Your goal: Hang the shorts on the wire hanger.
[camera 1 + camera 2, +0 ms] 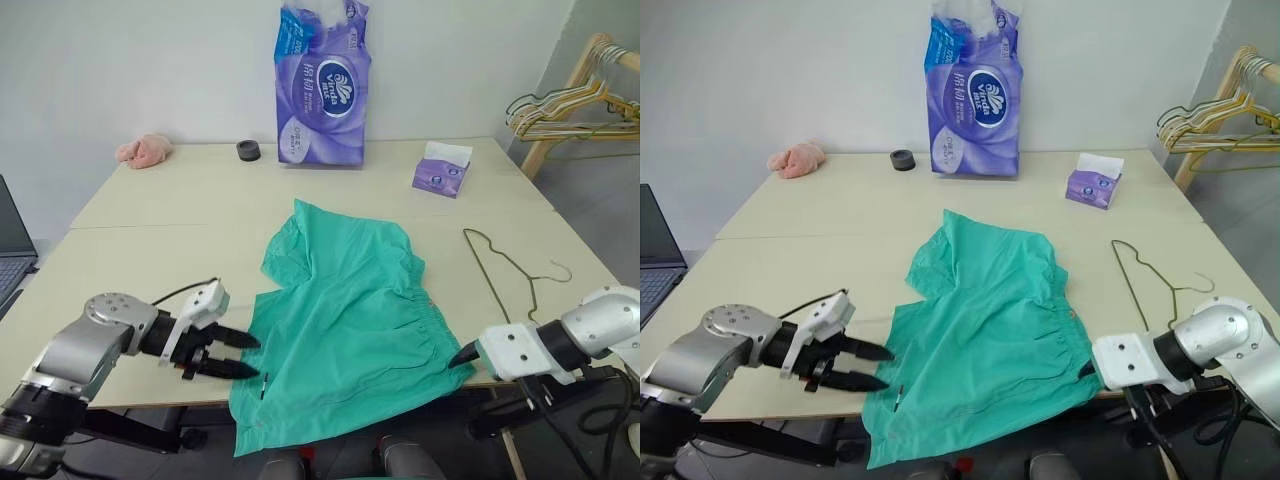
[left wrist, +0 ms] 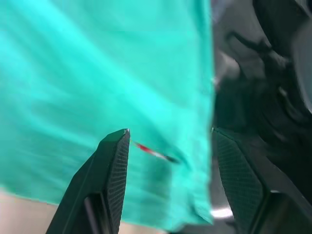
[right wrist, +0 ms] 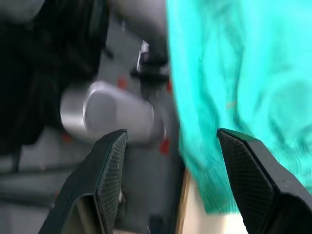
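i logged the crumpled teal-green cloth shorts [image 1: 345, 320] between my left gripper [image 1: 240, 354] and right gripper [image 1: 462, 356], both released; thin olive-green wire hanger [image 1: 505, 272] beyond the right.

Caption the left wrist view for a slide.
Open left gripper poised over the teal shorts at their edge.

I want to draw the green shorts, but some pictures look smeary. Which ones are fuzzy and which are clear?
Left eye view: clear, the shorts and wire hanger have crisp edges. Left wrist view: the shorts look streaky and smeared. Right wrist view: the shorts and the things behind are blurred, while the fingers look sharper.
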`<state>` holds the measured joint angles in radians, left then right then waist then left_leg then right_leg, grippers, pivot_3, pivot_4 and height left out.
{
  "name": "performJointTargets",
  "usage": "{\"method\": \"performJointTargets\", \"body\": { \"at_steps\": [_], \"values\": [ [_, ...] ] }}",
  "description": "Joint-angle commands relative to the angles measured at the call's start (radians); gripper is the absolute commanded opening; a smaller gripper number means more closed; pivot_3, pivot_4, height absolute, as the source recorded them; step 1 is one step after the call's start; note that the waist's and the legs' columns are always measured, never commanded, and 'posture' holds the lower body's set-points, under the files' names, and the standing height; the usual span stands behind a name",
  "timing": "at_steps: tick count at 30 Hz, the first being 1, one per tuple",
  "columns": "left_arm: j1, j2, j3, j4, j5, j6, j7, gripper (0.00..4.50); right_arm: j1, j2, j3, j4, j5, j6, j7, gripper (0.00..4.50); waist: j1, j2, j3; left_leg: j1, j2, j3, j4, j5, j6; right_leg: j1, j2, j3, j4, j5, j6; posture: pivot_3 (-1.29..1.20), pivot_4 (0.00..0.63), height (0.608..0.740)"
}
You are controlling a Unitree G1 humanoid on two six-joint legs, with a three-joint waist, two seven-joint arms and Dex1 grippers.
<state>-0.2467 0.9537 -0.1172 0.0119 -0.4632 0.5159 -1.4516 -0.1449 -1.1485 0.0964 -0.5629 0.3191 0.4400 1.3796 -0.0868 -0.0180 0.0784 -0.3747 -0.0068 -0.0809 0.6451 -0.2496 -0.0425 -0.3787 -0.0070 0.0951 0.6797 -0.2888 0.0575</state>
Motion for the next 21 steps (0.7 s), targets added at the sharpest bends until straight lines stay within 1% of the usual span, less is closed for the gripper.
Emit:
{"method": "performJointTargets", "body": {
  "at_steps": [1,2,5,7,8,9,11,14,17,21],
  "values": [
    [-0.091,-0.097,-0.001,0.005,-0.001,0.041,0.094,2.81,-0.121,0.100,-0.037,0.136,-0.028,0.042,-0.161,3.14,0.000,-0.001,0.001,0.000,0.000,0.000,0.000,0.000,0.000,0.000,0.000,0.000,0.000,0.000,0.000,-0.08,0.055,0.740],
    [-0.104,-0.118,-0.008,0.007,0.011,0.044,0.112,2.81,-0.144,0.122,-0.030,0.170,-0.053,0.039,-0.194,3.14,0.000,-0.002,0.001,0.000,0.000,0.000,0.000,0.000,0.000,0.001,0.000,0.000,0.000,0.001,0.001,-0.09,0.055,0.740],
    [-0.113,-0.179,-0.062,-0.024,0.045,0.032,0.138,2.81,-0.212,0.184,0.008,0.345,-0.190,-0.019,-0.337,3.14,0.000,-0.002,0.001,0.000,-0.001,0.000,0.000,0.000,0.000,0.000,0.000,0.001,0.000,0.001,0.001,-0.09,0.054,0.740],
    [-0.099,-0.213,-0.116,-0.063,0.064,0.028,0.142,2.81,-0.227,0.209,0.028,0.468,-0.259,-0.081,-0.395,3.14,0.000,-0.003,0.001,-0.002,0.000,0.000,0.000,-0.001,0.000,-0.002,0.000,0.002,0.000,0.001,0.000,-0.09,0.054,0.740],
    [-0.088,-0.222,-0.138,-0.079,0.076,0.022,0.141,2.81,-0.230,0.222,0.038,0.517,-0.289,-0.122,-0.419,3.14,0.000,-0.002,0.001,-0.002,-0.001,0.000,0.000,-0.001,0.000,-0.002,0.000,0.002,-0.001,0.003,-0.004,-0.10,0.054,0.740],
    [-0.078,-0.229,-0.153,-0.089,0.084,0.021,0.143,2.81,-0.234,0.237,0.045,0.558,-0.314,-0.161,-0.444,3.14,-0.001,-0.002,0.001,-0.002,-0.001,0.001,0.000,-0.001,0.000,-0.002,0.000,0.002,-0.001,0.003,-0.004,-0.10,0.054,0.740],
    [-0.066,-0.239,-0.169,-0.090,0.096,0.020,0.151,2.81,-0.253,0.289,0.044,0.624,-0.335,-0.200,-0.499,3.14,-0.003,-0.002,0.001,-0.003,0.000,0.001,0.000,-0.001,0.000,-0.003,0.000,0.002,-0.001,0.004,-0.005,-0.10,0.054,0.740],
    [-0.064,-0.249,-0.181,-0.073,0.109,0.024,0.168,2.81,-0.279,0.347,0.041,0.690,-0.352,-0.239,-0.540,3.14,-0.009,-0.002,0.002,-0.003,-0.001,0.001,0.001,-0.001,0.000,-0.004,0.003,0.003,0.001,0.004,-0.006,-0.10,0.054,0.740],
    [-0.063,-0.255,-0.196,-0.035,0.144,0.003,0.185,2.81,-0.340,0.442,0.051,0.822,-0.381,-0.333,-0.621,3.14,-0.021,-0.002,0.002,0.000,-0.001,0.001,0.001,-0.001,0.000,-0.001,0.006,0.003,0.000,0.004,-0.005,-0.10,0.052,0.740],
    [-0.055,-0.265,-0.200,-0.024,0.157,-0.003,0.190,2.81,-0.396,0.530,0.063,0.913,-0.375,-0.377,-0.617,3.14,-0.029,-0.002,0.002,0.001,0.000,0.001,0.000,-0.001,0.000,-0.001,0.007,0.003,0.000,0.004,-0.007,-0.10,0.053,0.740]
  ]
}}
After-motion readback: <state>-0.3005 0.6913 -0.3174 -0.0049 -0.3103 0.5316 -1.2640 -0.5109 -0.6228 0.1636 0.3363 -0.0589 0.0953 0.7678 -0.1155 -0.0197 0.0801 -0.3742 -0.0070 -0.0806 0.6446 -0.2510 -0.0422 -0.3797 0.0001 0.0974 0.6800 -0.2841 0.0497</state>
